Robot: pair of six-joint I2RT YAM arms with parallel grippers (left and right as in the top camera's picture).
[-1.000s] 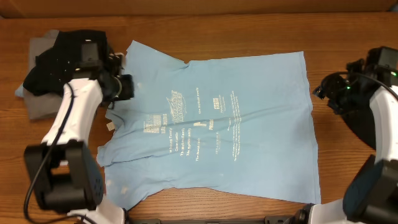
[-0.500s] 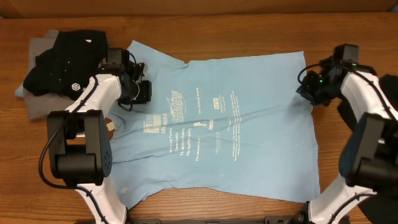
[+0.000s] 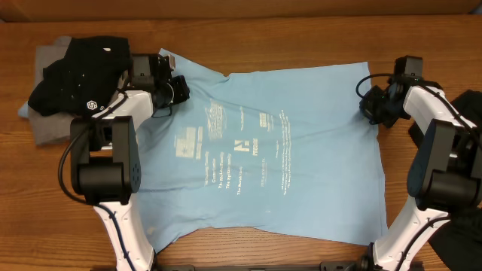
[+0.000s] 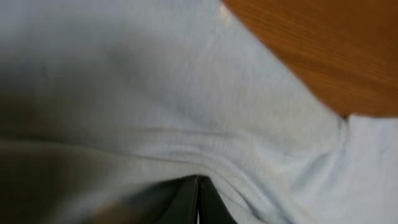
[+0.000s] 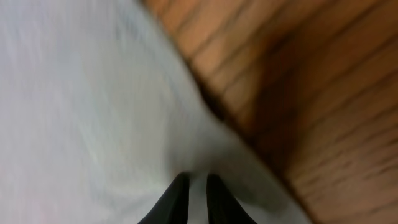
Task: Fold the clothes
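A light blue T-shirt (image 3: 256, 150) is seen spread flat on the worktop (image 3: 301, 38), pinched near its collar by the closed left tool (image 3: 177, 89) and at its opposite edge by the narrowed right tool (image 3: 369, 105).

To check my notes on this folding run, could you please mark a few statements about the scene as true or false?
1. The light blue T-shirt lies spread out with its white lettering facing up. True.
2. The black garment lies on the T-shirt. False: it sits on a grey garment at the left end of the table, beside the T-shirt.
3. Both grippers hang open over bare wood. False: the left gripper and the right gripper are each closed on an edge of the T-shirt.
4. In the overhead view, the right gripper is at the T-shirt's upper right edge. True.
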